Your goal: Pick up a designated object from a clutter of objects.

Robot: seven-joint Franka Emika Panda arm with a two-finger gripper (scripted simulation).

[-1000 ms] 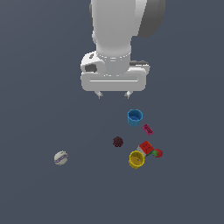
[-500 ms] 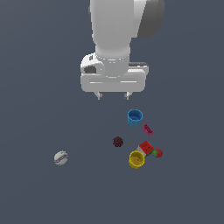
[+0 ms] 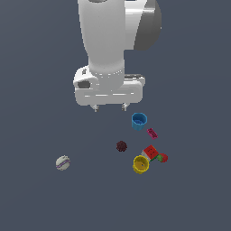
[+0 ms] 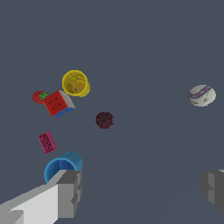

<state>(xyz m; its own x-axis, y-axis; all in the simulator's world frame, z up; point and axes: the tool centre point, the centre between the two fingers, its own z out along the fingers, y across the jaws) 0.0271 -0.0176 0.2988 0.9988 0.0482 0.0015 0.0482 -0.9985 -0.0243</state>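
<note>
exterior view: striped ball [image 3: 63,163] apart from clutter [image 3: 146,146]

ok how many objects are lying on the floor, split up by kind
balls: 2, off-white ball with a purple stripe, dark maroon bumpy ball
cups: 2, blue cup, yellow cup
cubes: 1, red cube
flat pieces: 1, pink flat piece
small pieces: 1, red-green piece
total: 7

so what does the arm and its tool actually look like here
The arm is a smooth white cylinder with a grey rounded joint cap on the exterior view's right. It ends in a wide white block, the tool, with two short pale fingers. In the wrist view those fingers are blocky grey pads. No cables or markings show.
</note>
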